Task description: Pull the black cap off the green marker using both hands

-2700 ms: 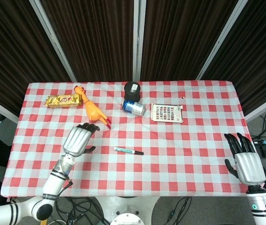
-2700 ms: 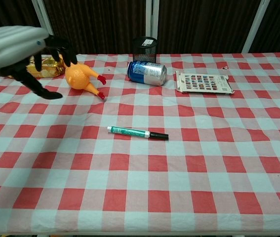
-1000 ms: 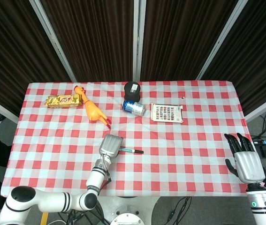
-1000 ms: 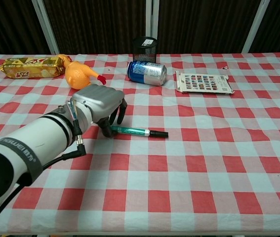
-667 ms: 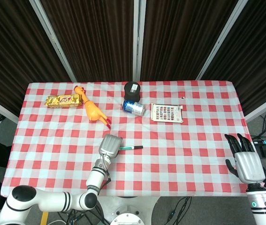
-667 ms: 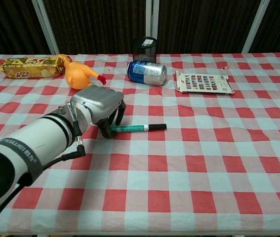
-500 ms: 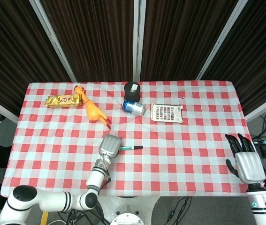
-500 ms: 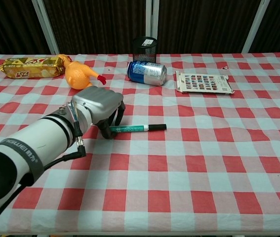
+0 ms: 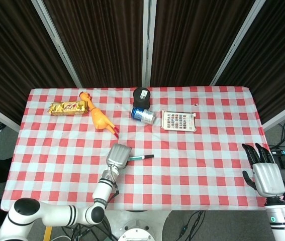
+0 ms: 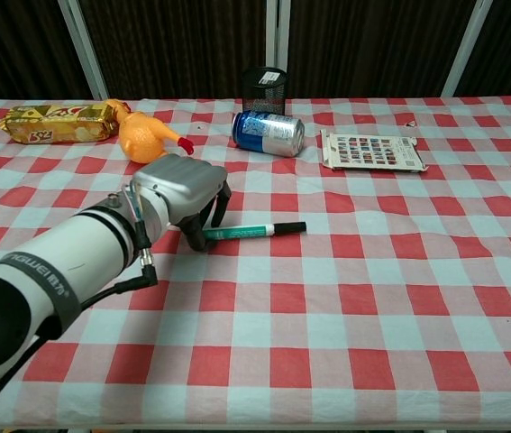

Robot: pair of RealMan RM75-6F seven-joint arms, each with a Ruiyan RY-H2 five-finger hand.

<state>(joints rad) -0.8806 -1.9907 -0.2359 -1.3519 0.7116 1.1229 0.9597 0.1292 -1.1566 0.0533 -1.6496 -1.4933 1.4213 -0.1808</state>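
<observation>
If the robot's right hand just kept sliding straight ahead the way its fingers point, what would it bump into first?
Probably nothing. The right hand sits off the table's right edge with its fingers pointing away from the robot, and the way ahead looks free; depth is hard to judge.

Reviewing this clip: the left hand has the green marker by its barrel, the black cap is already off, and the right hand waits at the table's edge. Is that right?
Not quite: the black cap is on the green marker, as the chest view shows. The rest stands: the left hand holds the barrel end, and the right hand waits open at the table's right edge.

Marker [image 10: 241, 232] tail end — hidden under left hand [image 10: 181, 189].
</observation>
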